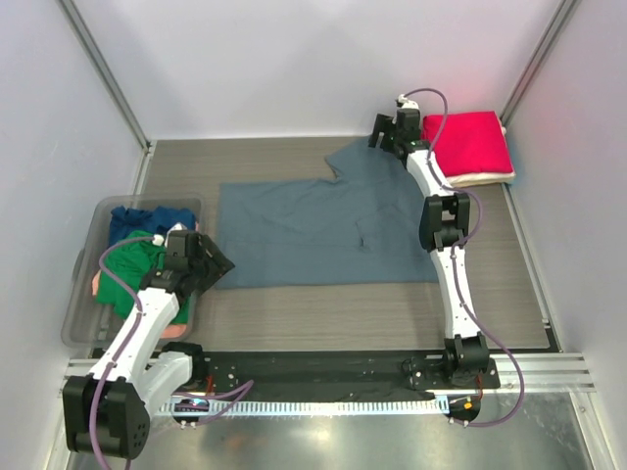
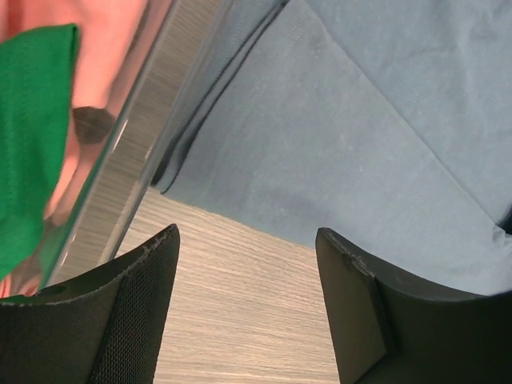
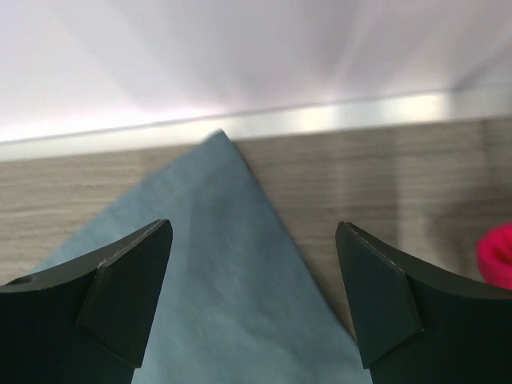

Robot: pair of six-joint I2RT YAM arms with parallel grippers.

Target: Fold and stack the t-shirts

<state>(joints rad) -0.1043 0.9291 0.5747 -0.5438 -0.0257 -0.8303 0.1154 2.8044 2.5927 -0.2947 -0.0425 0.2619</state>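
Observation:
A large slate grey-blue t-shirt lies spread flat on the table; it also shows in the left wrist view and the right wrist view. My left gripper is open and empty, just above the table at the shirt's near left corner. My right gripper is open and empty, over the shirt's far sleeve tip. A folded red t-shirt lies on a cream one at the back right. Green, navy and salmon-pink shirts lie in the bin.
A clear plastic bin stands at the left edge, its wall close to my left gripper. The back wall's metal strip runs just beyond the sleeve tip. White walls enclose the table on three sides.

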